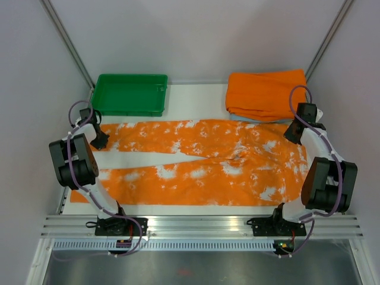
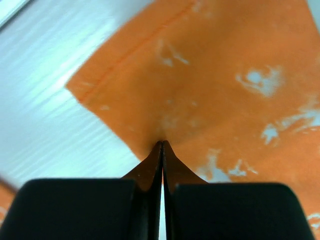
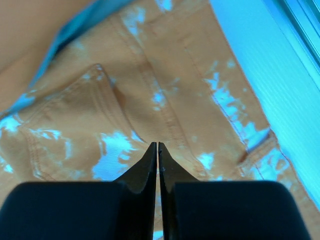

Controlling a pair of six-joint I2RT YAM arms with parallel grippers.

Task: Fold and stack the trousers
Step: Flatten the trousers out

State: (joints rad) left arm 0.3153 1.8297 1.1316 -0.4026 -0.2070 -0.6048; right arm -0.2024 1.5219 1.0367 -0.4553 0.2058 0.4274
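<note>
1. Top view: one pair of trousers (image 1: 202, 163) lies flat on the table (image 1: 196, 95). Its long axis runs left to right, with the waist on the right and two legs reaching left. The left gripper (image 1: 98, 140) sits at the far leg's cuff and the right gripper (image 1: 294, 132) at the far waist corner, so each arm is on its own end. Any fold would likely carry that far edge toward the near one. Behind are one green tray (image 1: 104, 101) and one folded plain orange cloth (image 1: 266, 92).
2. Left wrist: the left gripper (image 2: 161, 146) has its jaws pressed together, pinching the hem of the trousers (image 2: 215, 75) just beside the cuff corner.
3. Right wrist: the right gripper (image 3: 157, 146) has its jaws pressed together above the waist cloth beside a pocket seam. It holds nothing. One light blue cloth (image 3: 75, 32) edge shows beyond.
</note>
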